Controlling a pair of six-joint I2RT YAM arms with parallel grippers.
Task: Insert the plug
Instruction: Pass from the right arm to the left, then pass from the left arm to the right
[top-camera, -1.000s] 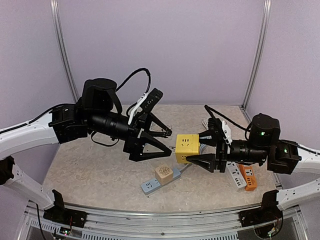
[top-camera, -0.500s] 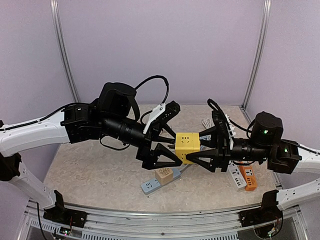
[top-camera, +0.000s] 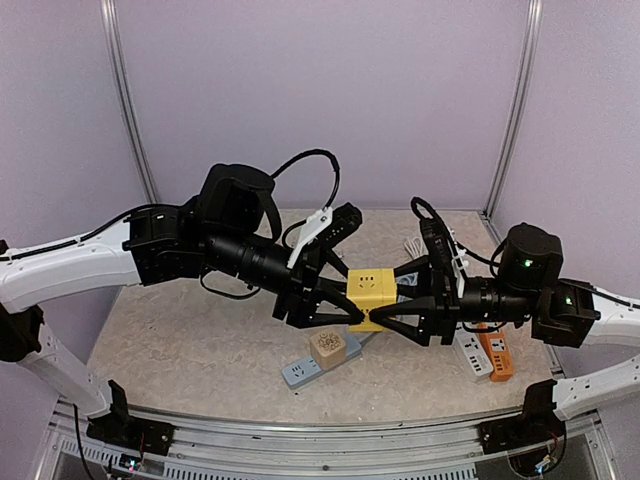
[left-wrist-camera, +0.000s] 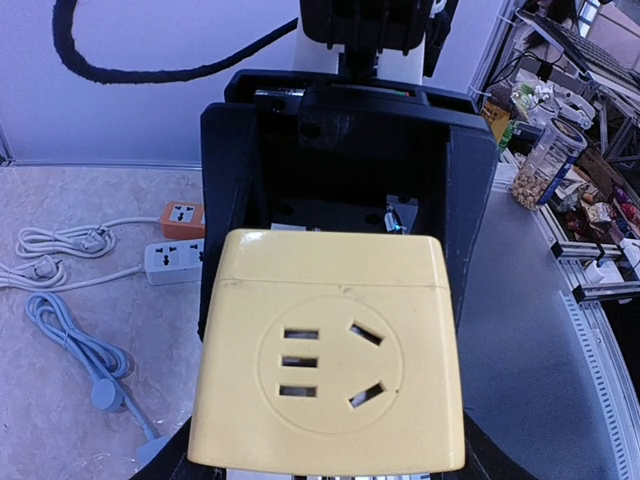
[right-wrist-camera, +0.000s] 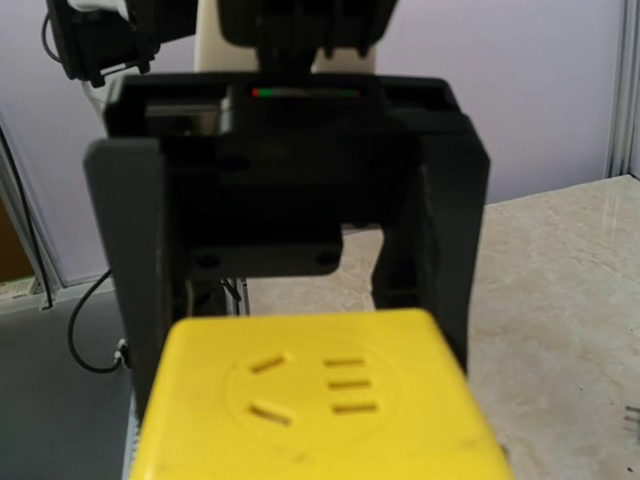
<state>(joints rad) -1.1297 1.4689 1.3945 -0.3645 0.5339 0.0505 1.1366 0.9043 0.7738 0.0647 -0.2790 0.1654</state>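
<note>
socket cube (top-camera: 372, 290) aloft | right end effector (top-camera: 388, 298) clamped on it | left end effector (top-camera: 350, 296) flanking (grip unclear)

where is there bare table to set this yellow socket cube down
The widest bare table is on the left, between the left wall and the blue power strip. Front centre holds that strip and a patterned wooden cube; the right is crowded with a white power strip, an orange power strip and loose cables.

Soft, even light, faint shadows; blurry yellow socket cube (right-wrist-camera: 315, 400) in right-wrist view.
</note>
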